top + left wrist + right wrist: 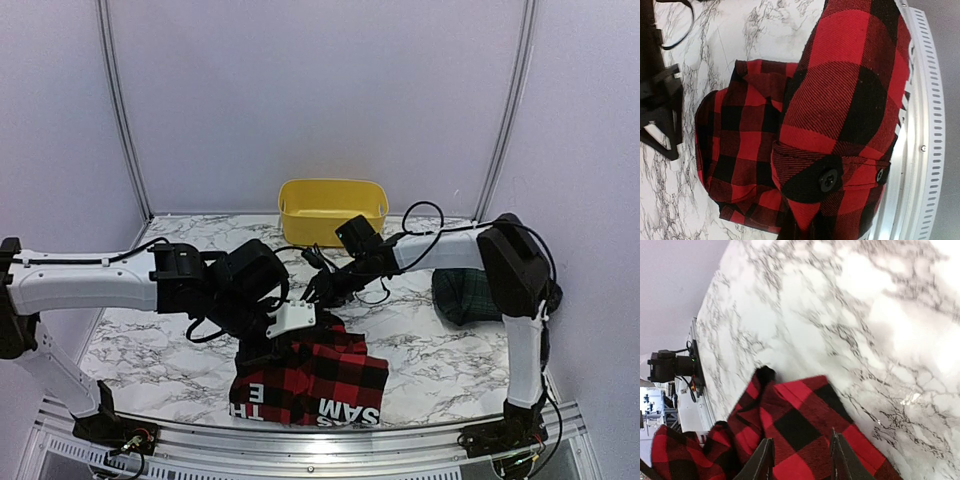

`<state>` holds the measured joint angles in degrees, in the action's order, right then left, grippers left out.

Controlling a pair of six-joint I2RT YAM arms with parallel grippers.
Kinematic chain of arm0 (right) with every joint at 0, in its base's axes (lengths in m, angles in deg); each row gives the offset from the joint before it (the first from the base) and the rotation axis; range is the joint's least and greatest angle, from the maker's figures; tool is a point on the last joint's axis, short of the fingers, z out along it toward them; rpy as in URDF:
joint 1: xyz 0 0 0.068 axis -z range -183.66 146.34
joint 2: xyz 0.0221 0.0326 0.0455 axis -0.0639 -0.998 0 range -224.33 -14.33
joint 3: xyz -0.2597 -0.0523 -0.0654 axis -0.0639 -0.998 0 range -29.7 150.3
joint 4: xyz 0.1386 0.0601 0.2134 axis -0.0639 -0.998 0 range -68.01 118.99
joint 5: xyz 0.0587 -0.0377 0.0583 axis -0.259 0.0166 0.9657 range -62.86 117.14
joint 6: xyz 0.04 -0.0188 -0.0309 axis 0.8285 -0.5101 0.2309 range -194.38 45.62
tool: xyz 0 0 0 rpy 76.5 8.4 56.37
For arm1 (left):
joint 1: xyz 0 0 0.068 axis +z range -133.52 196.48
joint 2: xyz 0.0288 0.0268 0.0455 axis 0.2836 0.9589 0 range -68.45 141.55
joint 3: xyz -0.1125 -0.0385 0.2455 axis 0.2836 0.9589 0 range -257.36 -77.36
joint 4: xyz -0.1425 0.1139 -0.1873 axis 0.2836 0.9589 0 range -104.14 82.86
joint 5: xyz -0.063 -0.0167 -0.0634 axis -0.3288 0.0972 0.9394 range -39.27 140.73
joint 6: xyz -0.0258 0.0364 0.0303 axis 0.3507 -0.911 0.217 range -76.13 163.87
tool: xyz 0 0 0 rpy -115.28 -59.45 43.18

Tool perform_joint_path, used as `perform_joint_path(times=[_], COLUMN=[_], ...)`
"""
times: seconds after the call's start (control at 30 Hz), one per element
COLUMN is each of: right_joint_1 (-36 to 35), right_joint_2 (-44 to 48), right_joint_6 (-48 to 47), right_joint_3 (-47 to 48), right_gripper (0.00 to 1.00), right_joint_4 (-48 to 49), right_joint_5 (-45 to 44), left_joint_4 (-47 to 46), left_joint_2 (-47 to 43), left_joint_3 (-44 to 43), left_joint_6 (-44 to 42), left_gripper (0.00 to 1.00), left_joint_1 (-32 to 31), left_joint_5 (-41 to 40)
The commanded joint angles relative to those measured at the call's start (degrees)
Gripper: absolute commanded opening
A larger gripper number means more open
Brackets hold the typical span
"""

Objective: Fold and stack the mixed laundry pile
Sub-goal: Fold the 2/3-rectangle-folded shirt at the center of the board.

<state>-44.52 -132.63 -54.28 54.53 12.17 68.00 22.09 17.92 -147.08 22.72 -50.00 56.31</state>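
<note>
1. Left gripper [258, 352] is clenched on a raised fold of the red-and-black checked cloth garment [325, 380] (a black button sits right by the pinch in the left wrist view).
2. Right gripper [802, 437] has its fingers parted above the same garment's far edge, with nothing pinched.
3. Checked garment lies crumpled at the near edge of the white marble-patterned table [420, 350], white lettering showing.
4. Dark green tartan cloth garment [465, 295] is bunched at the right, well apart.
5. Yellow plastic tub [332, 210] stands at the far edge.
</note>
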Motion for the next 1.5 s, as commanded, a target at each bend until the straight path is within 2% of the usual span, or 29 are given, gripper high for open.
perform_joint_path(times=[0.0,0.13,0.4,0.83,1.0,1.13,1.3,1.47], right_joint_1=[-0.38,-0.36,-0.27,1.45,4.27,7.65,8.81,8.73], right_joint_2=[-6.07,-8.66,-9.11,-9.14,-7.5,-6.42,-10.96,-14.53], right_joint_6=[-3.56,-4.4,-4.54,-8.47,-7.83,-5.91,-8.54,-9.29], right_joint_3=[0.59,-1.8,-1.43,3.19,8.0,11.64,15.31,12.99], right_gripper=[0.31,0.24,0.18,0.2,0.31,0.34,0.31,0.25], right_joint_4=[-3.53,-1.56,-1.25,-8.43,-10.6,-10.41,-14.96,-13.91], right_joint_5=[1.64,4.45,9.94,13.74,13.84,14.96,13.8,15.49], left_joint_4=[-3.32,-5.84,-6.64,-7.38,-7.27,-7.29,-7.29,-7.57], left_joint_2=[3.74,8.05,14.75,19.71,17.63,16.66,18.18,19.19], left_joint_3=[-3.22,-4.02,-8.2,-13.27,-13.15,-11.17,-11.68,-13.38], left_joint_6=[-1.87,-2.94,-4.79,-5.96,-6.09,-6.22,-5.86,-5.77], left_gripper=[0.0,0.0,0.0,0.0,0.0,0.0,0.0,0.0], left_joint_1=[4.01,8.42,14.54,18.12,18.02,18.05,18.03,18.35], left_joint_5=[2.09,4.58,7.05,7.54,10.03,10.28,10.82,10.56])
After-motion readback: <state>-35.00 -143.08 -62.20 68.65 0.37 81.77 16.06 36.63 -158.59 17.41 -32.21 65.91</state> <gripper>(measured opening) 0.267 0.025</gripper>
